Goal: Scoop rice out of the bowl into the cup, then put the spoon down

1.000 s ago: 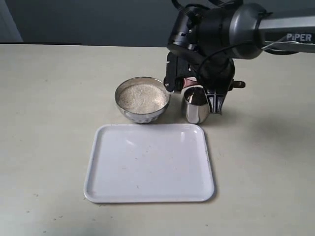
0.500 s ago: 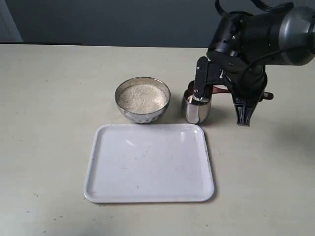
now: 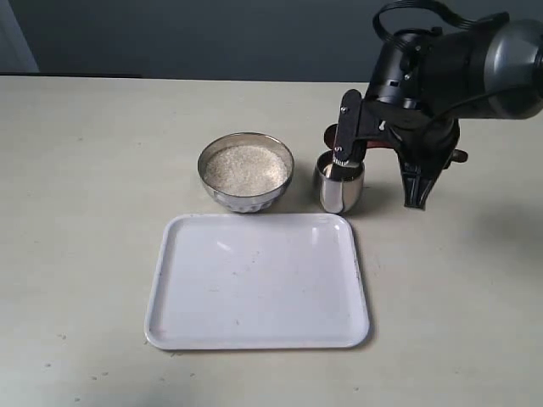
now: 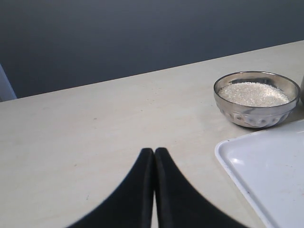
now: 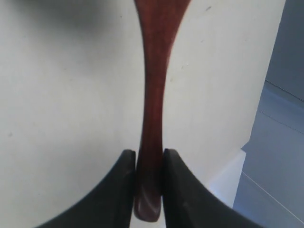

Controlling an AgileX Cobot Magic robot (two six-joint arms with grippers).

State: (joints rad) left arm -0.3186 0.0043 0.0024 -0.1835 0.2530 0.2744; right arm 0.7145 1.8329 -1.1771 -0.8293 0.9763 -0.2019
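Note:
The steel bowl [image 3: 246, 197] [image 4: 247, 115] holds a level heap of rice [image 3: 246, 168] [image 4: 254, 93]. Just right of it stands the steel cup [image 3: 341, 192], with a pale patch showing inside its rim. My right gripper [image 3: 379, 153] [image 5: 146, 154] hovers over and right of the cup, rolled on its side, shut on the slim handle of the dark red-brown spoon [image 5: 154, 71]. The spoon's bowl end [image 3: 328, 136] sits just above the cup's rim. My left gripper [image 4: 154, 151] is shut on nothing, high over bare table left of the bowl.
A white rectangular tray [image 3: 259, 284] [image 4: 266, 175] lies in front of the bowl and cup, nothing on it. The beige table [image 3: 85, 212] stretches to the left. A dark wall runs behind the table's far edge.
My right arm has carried the spoon rightward from the bowl's rim to over the cup, then rolled. The left gripper, bowl, cup and tray look unmoved.

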